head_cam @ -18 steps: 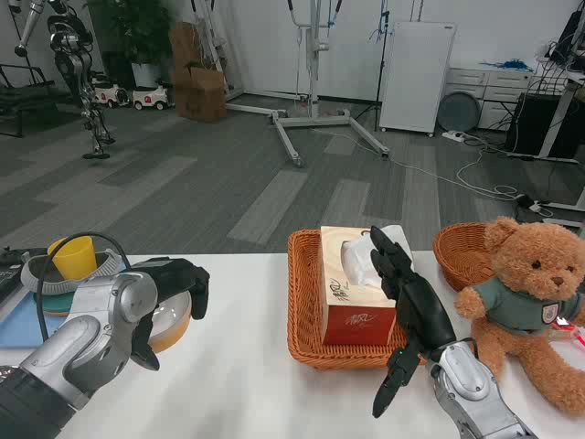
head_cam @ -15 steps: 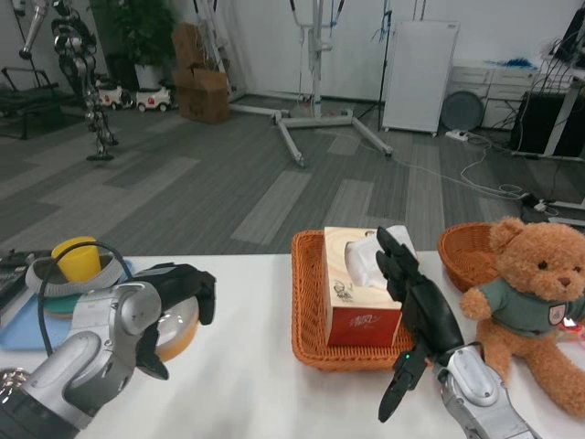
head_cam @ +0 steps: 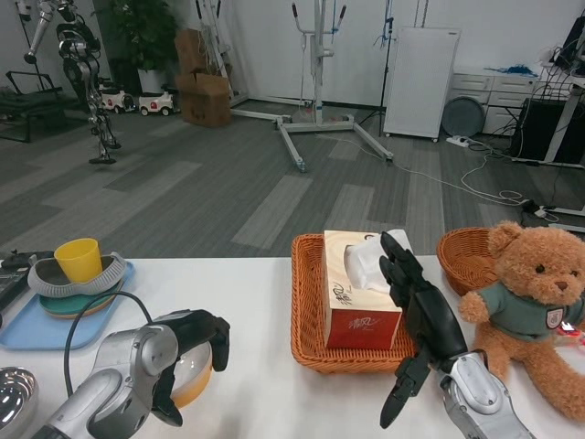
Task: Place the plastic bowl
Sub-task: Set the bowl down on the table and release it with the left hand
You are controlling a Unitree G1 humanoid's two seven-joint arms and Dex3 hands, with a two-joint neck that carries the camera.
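Nearest, the left hand (head_cam: 187, 340) curls its dark fingers over the top of the bowl (head_cam: 194, 377), gripping it at the near left of the white table (head_cam: 265, 366). Most of the bowl is hidden under the hand and forearm; only an orange lower rim and a pale inner patch show, and whether it rests on the table or hangs just above cannot be told. At the left edge a shiny metal dish (head_cam: 14, 395) is cut off. The right hand (head_cam: 419, 311) stands near right with its fingers straight and together, holding nothing, partly covering the near right corner of the wicker tray (head_cam: 306, 311). In the tray a tissue box (head_cam: 358, 291) stands upright. To its right sits a teddy bear (head_cam: 535, 302), in front of a round basket (head_cam: 457, 256) that it partly hides. Far left, a blue tray (head_cam: 32, 329) carries stacked dishes and a yellow cup (head_cam: 79, 259). Beyond the table lies grey carpet, with a metal stand (head_cam: 315, 73), a white cabinet (head_cam: 419, 80), cardboard boxes (head_cam: 206, 87) and another robot (head_cam: 82, 64).
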